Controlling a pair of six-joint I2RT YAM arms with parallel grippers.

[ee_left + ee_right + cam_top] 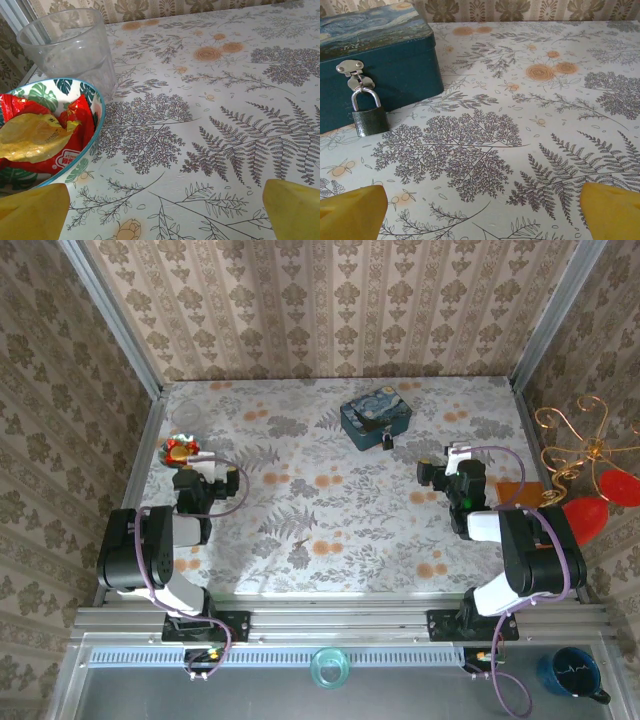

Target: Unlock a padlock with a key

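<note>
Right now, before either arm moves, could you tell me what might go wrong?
The glass and snack bowl stand close to the left tool; a swing could topple them. The padlock hangs on the blue tin, which may slide when pushed. The likely key, a flat sliver on patterned cloth, may be hard to pinch.

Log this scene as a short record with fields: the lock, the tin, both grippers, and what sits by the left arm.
padlock: hangs by its shackle from the hasp on the front of the blue tin, body resting on the tablecloth
blue tin: lid down, at the far middle of the table
left gripper: open, holding nothing
right gripper: open, holding nothing, pointing to the right of the padlock, apart from it
by left gripper: bowl with red and yellow wrappers; clear glass just behind it
</note>
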